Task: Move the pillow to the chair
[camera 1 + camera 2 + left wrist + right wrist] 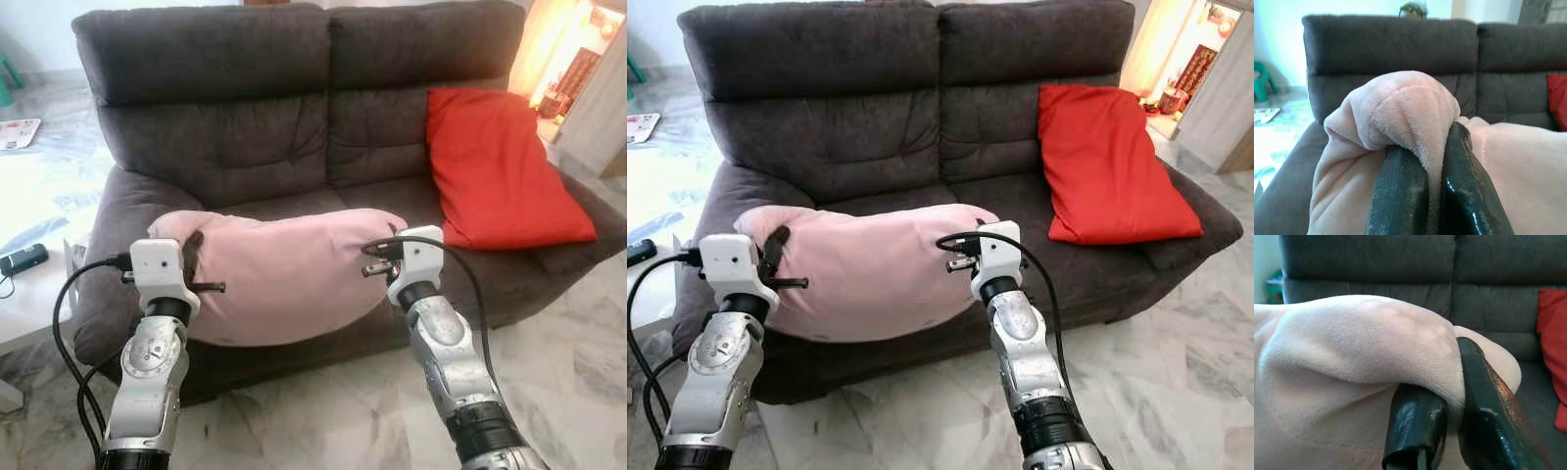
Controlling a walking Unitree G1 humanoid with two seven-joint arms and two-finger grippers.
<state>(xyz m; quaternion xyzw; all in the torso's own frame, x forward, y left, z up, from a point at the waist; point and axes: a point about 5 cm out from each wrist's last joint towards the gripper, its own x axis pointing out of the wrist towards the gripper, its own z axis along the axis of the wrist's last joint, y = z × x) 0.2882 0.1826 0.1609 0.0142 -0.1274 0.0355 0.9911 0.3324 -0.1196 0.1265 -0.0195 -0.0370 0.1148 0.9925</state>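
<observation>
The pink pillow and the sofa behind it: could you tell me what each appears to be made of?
The pink pillow looks like soft plush fleece: a short fuzzy nap, and it bunches where the left gripper and right gripper pinch it. The sofa seems matte dark grey microfibre or suede-like fabric, with soft creases and no sheen.

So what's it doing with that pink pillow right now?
Left gripper and right gripper each shut on an end of the pink pillow. Pillow before the sofa. Nothing in the way.

The plush pale-pink pillow (284, 269) hid part of the dark grey fabric sofa's (245, 108) front seat edge and one fingertip of each gripper.
</observation>
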